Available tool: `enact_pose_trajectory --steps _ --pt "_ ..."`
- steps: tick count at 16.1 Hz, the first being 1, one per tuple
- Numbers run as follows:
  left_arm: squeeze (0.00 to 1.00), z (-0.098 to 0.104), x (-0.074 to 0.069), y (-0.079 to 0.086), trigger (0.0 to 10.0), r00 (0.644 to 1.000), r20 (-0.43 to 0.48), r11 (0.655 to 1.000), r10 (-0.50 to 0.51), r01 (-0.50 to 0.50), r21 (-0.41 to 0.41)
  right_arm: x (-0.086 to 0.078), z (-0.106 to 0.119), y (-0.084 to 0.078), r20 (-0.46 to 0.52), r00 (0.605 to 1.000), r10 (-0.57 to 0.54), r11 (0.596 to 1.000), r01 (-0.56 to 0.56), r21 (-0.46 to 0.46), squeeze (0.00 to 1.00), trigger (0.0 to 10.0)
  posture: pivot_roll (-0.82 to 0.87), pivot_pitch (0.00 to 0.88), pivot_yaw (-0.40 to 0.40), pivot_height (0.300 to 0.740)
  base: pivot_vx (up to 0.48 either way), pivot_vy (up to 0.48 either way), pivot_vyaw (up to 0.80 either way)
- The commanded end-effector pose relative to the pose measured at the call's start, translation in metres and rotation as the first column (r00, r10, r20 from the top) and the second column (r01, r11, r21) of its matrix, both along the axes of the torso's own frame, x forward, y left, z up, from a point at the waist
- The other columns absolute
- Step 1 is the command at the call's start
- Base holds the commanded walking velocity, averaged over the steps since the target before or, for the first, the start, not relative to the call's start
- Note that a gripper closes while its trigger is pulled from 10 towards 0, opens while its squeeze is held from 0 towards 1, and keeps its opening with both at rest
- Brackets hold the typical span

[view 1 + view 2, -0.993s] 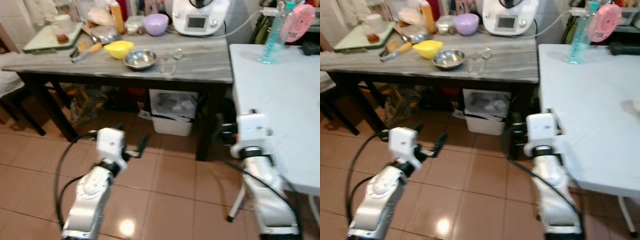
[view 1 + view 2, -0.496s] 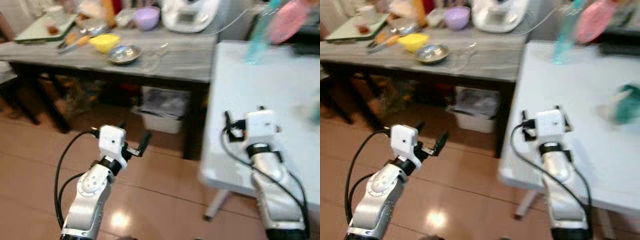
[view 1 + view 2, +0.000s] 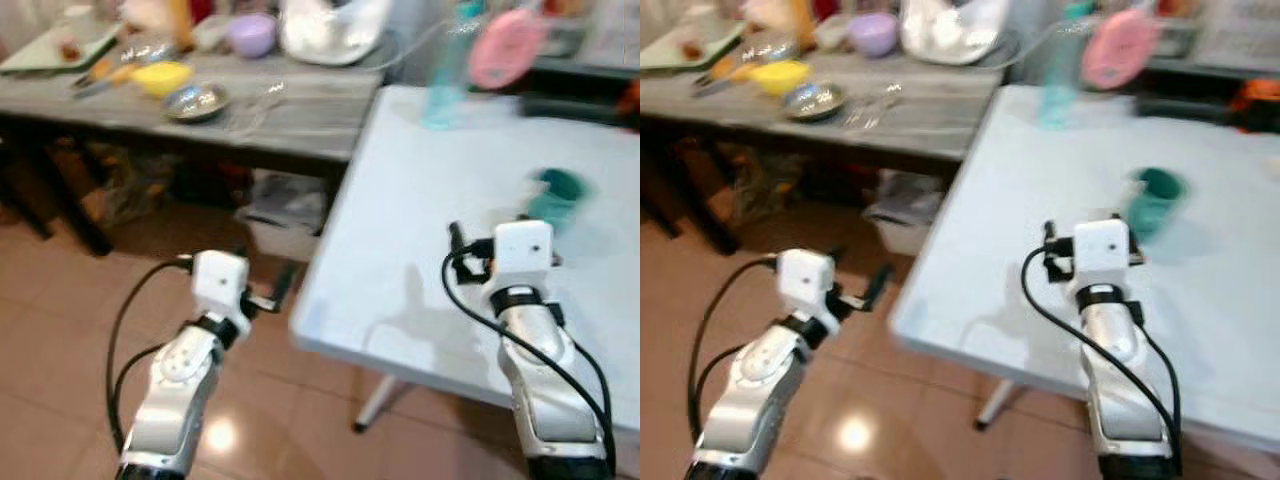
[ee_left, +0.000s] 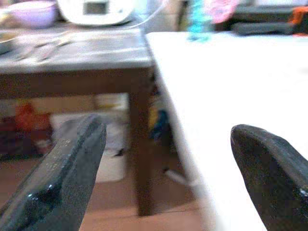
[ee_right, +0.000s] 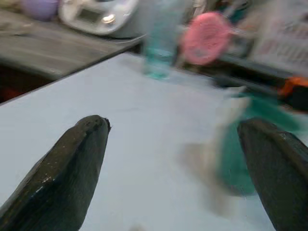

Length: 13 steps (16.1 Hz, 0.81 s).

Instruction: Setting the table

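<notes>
A teal cup [image 3: 553,195] stands on the white table [image 3: 420,200], blurred, just beyond and right of my right gripper [image 3: 487,228]. In the right wrist view the cup [image 5: 250,139] lies ahead between the wide-apart fingers [image 5: 67,173], so that gripper is open and empty, well above the tabletop. My left gripper [image 3: 262,280] hangs open and empty over the tiled floor, off the white table's left edge. On the grey wooden table [image 3: 300,100] at the back left are a yellow bowl [image 3: 163,75], a steel bowl [image 3: 197,100] and a purple bowl [image 3: 249,32].
A white kitchen appliance [image 3: 335,28] stands at the back of the grey table. A blue bottle [image 3: 447,75] and a pink fan [image 3: 505,48] stand at the white table's far edge. A bin [image 3: 280,215] sits under the grey table.
The camera has swung to the right, so the whole scene has shifted left. The teal cup has come into view. My right gripper now hangs over the white tabletop.
</notes>
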<state>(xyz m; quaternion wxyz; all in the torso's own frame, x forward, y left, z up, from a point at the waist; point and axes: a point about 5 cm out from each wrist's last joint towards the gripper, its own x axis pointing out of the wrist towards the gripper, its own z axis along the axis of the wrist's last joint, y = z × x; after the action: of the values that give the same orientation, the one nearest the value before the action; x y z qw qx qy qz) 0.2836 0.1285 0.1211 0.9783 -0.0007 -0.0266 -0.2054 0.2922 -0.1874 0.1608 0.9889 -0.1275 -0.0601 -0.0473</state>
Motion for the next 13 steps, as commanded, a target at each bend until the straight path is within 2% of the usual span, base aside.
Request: enact_pose_trajectory --steps 1,3,5,10,13 --pt "0.00 -0.004 0.000 0.008 10.0 1.000 -0.022 1.000 0.012 -0.012 0.029 -0.001 0.003 0.005 0.016 1.000 0.002 1.000 -0.003 0.011 0.00 10.0 -0.03 0.112 0.053 0.740 0.000 -0.255 0.00" --pt "0.00 -0.002 0.001 0.002 10.0 1.000 -0.010 0.999 -0.020 0.021 0.037 -0.003 0.000 0.004 0.003 1.000 -0.007 1.000 0.007 0.026 0.00 10.0 -0.03 0.117 0.057 0.740 0.000 0.000 0.00" --pt "0.00 -0.003 0.003 0.003 10.0 0.999 -0.028 1.000 -0.018 0.018 0.009 -0.007 0.001 0.005 0.007 1.000 -0.018 1.000 0.018 0.021 0.00 10.0 -0.05 0.121 0.061 0.740 0.000 0.000 0.00" --pt "0.00 0.000 0.006 -0.004 10.0 0.999 -0.018 0.999 -0.040 0.040 -0.010 -0.009 0.000 -0.006 0.016 0.997 -0.075 0.997 0.074 0.033 0.00 10.0 -0.04 0.121 0.079 0.740 0.000 0.000 0.00" --pt "0.00 -0.002 0.004 -0.010 10.0 0.999 -0.018 0.999 -0.046 0.045 -0.023 -0.008 0.000 0.000 0.017 0.998 -0.061 0.997 0.060 0.039 0.00 10.0 -0.04 0.121 0.079 0.740 0.000 0.000 0.00"
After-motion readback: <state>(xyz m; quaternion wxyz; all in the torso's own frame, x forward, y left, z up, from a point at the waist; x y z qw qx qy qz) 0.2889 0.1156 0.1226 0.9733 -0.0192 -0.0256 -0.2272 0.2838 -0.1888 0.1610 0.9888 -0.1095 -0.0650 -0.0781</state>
